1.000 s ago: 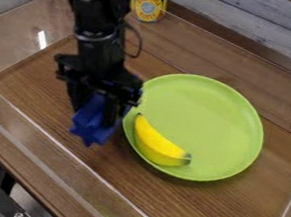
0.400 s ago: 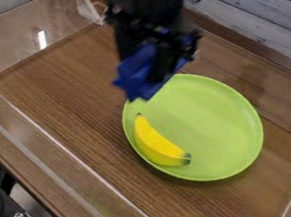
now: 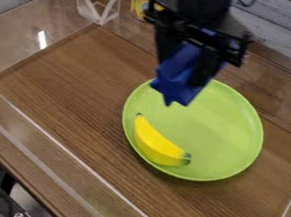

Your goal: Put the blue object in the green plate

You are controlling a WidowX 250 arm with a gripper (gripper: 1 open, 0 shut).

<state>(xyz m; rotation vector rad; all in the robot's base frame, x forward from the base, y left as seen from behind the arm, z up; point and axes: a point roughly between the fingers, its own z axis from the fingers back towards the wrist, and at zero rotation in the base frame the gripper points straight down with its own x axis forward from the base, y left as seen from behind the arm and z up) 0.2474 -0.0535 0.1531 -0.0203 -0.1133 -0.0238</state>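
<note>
My gripper [image 3: 192, 58] hangs over the green plate [image 3: 227, 126], pointing down and shut on the blue object [image 3: 181, 76]. The dark-blue block dangles tilted from the fingers, its lower end above the plate's left half, clear of the surface. The plate is a wide lime-green round dish on the wooden table. A yellow banana [image 3: 157, 142] lies in its front left part, below and in front of the block.
A clear plastic wall [image 3: 44, 183] fences the wooden table along the front and left. A yellow-labelled can [image 3: 143, 1] stands at the back, partly hidden by the arm. A clear stand [image 3: 91, 8] sits at the back left.
The gripper has lifted the blue object off the table left of the plate and carried it up and to the right, over the plate.
</note>
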